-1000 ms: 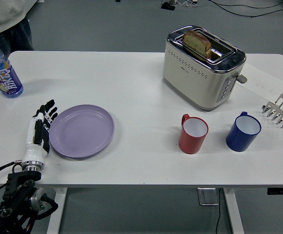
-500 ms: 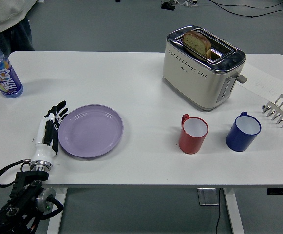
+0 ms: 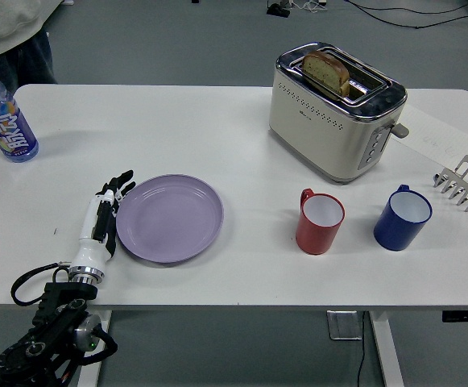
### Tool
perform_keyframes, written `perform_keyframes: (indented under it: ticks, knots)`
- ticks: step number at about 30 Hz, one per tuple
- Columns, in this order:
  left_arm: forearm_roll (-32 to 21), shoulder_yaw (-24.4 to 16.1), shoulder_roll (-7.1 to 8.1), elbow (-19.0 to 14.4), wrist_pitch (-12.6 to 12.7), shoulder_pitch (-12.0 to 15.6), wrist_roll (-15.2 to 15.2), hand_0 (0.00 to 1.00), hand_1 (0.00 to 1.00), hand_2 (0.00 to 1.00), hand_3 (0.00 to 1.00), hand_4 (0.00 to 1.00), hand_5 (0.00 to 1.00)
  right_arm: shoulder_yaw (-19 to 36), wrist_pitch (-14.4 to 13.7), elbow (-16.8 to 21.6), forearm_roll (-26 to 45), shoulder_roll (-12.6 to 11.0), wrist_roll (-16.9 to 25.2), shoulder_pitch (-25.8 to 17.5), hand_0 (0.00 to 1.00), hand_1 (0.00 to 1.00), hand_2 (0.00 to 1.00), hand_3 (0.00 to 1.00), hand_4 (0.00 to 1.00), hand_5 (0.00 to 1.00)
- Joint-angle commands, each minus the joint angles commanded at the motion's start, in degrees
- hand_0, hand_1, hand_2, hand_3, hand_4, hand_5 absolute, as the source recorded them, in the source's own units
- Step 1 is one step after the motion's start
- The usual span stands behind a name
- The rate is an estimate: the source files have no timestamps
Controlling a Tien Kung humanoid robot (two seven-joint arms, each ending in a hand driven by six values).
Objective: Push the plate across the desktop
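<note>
— Looking down from the head view, where is the plate, and how are you set against it?

— It lies flat on the white table, well to the left of the red mug. My left hand lies along the plate's left rim, fingers spread apart and slightly bent, grasping nothing. I keep it open because an open hand shoves an edge squarely; curling round the rim would lift or tip it.

— What lies ahead on that side?

— The red mug stands nearest, the blue mug beyond it, and the toaster with its bread slice behind the red mug. I judge the mug is the thing to mind if I push on rightward.

— Anything else?

— A bottle stands far left of the plate, beside a person's clothing at the far edge. My right hand isn't visible.
</note>
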Motion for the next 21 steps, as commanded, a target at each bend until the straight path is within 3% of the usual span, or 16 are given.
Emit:
perform_keyframes:
  ticks: [21]
  knots:
    - [-1.2, 4.5, 0.0, -0.3, 0.8, -0.2, -0.5, 0.872, 0.901, 0.912, 0.769, 0.488, 0.998, -0.6, 0.0, 0.0, 0.4, 0.1, -0.1, -0.4, 0.668, 0.657, 0.735, 0.687, 0.3, 0.297]
